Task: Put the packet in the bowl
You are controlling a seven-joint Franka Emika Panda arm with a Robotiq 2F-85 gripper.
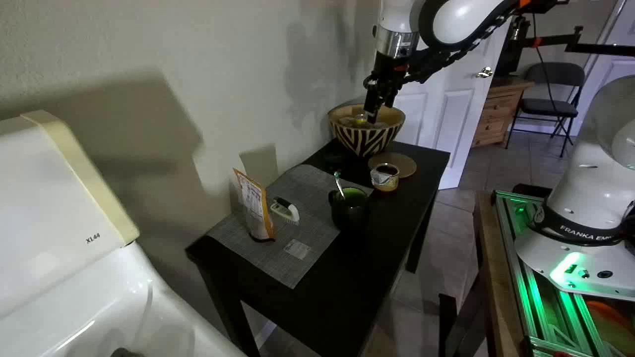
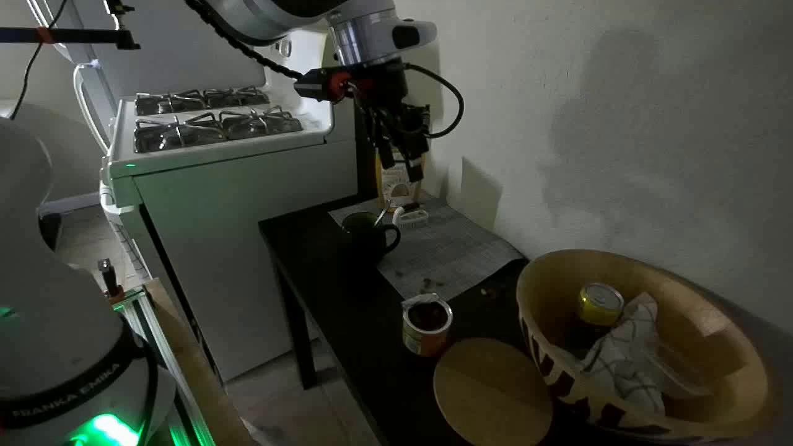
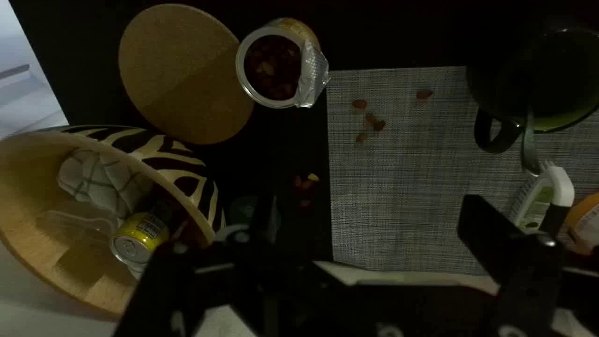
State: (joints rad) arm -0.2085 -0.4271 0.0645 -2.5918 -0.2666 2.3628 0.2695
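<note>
The packet (image 1: 254, 206) is a tan-orange pouch with white panels. It stands upright on the grey placemat near the wall, and also shows behind the gripper in an exterior view (image 2: 399, 189). Only its orange edge (image 3: 582, 220) shows at the right of the wrist view. The zebra-striped bowl (image 1: 364, 141) stands at the table's far end; it also shows in an exterior view (image 2: 725, 365) and at the left of the wrist view (image 3: 175, 171). My gripper (image 1: 381, 110) is open and empty above the table, between bowl and packet, fingers pointing down (image 2: 401, 167) (image 3: 367, 208).
A dark mug (image 1: 349, 212) with a utensil, a white brush (image 1: 285, 210) and a flat white label (image 1: 297, 249) are near the packet. An opened cup of nuts (image 2: 427, 328) and a round board (image 2: 492, 390) are by the bowl. A yellow can (image 2: 600, 303) and cloth lie inside the bowl.
</note>
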